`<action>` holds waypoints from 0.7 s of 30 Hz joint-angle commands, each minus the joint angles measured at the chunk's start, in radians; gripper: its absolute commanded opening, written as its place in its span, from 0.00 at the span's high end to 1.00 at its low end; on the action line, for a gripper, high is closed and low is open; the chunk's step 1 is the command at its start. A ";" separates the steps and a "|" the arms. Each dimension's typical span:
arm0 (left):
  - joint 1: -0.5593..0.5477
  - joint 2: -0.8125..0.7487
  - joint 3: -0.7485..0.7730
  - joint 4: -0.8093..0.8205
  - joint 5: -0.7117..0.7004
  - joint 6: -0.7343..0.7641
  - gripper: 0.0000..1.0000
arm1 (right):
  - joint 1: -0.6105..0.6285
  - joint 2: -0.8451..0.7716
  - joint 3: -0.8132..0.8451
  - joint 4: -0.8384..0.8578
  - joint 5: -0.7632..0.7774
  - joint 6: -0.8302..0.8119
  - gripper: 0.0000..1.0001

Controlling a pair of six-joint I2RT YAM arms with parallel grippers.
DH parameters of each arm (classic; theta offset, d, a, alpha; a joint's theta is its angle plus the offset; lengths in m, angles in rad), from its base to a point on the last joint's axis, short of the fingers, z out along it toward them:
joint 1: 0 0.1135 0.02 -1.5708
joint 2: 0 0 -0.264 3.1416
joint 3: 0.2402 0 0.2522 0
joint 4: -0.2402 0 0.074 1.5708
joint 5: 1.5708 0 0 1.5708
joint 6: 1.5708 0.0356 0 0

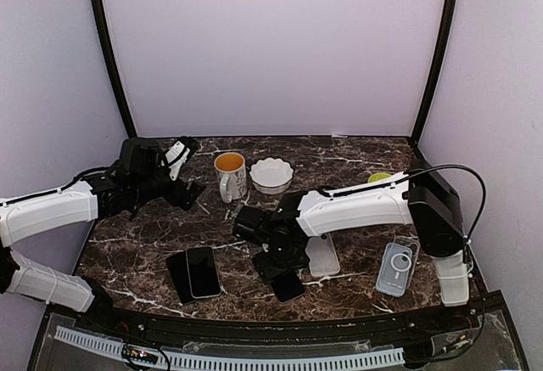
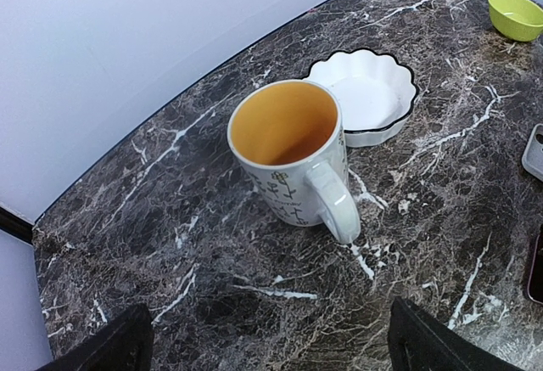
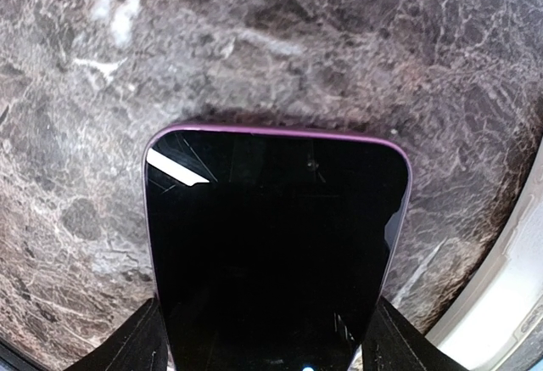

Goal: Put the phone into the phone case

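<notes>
Marble table, left gripper wide apart near mug with unreadable print, right gripper astride purple-edged phone, grip uncertain.

One mug, two bowls, two clear cases, at least two phones.

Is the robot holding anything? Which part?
Left end effector: nothing. Right end effector straddles the phone by its long side edges; a firm grip cannot be told.
</notes>
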 commanded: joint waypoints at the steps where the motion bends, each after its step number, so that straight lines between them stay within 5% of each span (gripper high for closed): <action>1: -0.003 -0.009 0.015 -0.004 0.015 0.002 0.01 | 0.015 -0.017 0.023 -0.027 0.023 0.013 0.49; 13: -0.003 -0.005 0.012 -0.002 0.019 0.003 0.01 | 0.002 -0.217 -0.075 0.173 0.147 0.019 0.55; 21: -0.003 0.004 0.010 0.001 0.022 0.000 0.01 | -0.114 -0.373 -0.267 0.304 0.245 0.008 0.60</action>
